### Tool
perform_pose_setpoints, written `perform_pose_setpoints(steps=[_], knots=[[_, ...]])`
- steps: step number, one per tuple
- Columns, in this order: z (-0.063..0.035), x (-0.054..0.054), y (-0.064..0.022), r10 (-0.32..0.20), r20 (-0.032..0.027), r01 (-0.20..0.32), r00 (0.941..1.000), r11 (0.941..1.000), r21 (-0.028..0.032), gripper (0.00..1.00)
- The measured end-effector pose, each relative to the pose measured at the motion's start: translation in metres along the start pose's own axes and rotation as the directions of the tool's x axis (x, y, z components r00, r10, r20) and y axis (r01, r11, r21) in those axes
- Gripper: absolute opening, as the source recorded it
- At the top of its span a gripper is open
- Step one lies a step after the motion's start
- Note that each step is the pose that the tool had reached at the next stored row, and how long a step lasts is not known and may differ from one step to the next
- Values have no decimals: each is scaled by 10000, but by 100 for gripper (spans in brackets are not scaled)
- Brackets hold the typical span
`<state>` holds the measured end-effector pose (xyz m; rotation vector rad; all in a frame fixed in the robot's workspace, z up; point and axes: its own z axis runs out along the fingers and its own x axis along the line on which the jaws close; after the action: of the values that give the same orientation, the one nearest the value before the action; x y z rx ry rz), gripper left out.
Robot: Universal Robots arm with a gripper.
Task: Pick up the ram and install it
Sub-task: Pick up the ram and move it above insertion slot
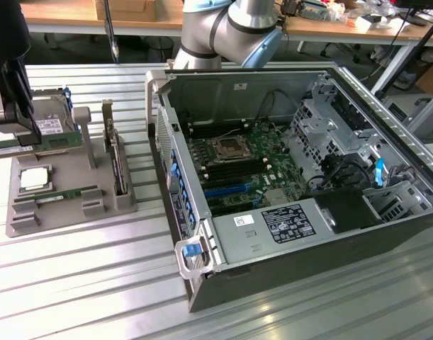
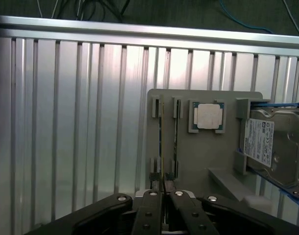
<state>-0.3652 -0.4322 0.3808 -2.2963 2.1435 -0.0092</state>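
So the gripper [image 2: 162,185] has its fingers pinched shut on the ram [image 2: 162,161], grabbing the thin green stick near its middle. The stick lines up with the outer slot of the gray tray [image 2: 203,156], the one farthest from the hard drive [image 2: 274,147]. Can't tell if it's seated in the tray or lifted off it. The other stick [image 1: 67,193] sits in the tray's next slot, right beside the processor chip [image 2: 208,116]. The open computer case [image 1: 195,92] stands just beside the tray, on the exterior view's right.

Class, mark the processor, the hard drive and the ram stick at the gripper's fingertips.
processor [image 2: 208,116], wrist view, middle of its metal lid.
hard drive [image 2: 279,152], wrist view, silver top cover.
ram [image 2: 160,142], wrist view, its thin edge.
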Motion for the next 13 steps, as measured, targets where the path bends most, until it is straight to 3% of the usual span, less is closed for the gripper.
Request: perform_pose_setpoints(steps=[13], knots=[[-153,0,-1,0,0,0,10000,10000,-1,12]])
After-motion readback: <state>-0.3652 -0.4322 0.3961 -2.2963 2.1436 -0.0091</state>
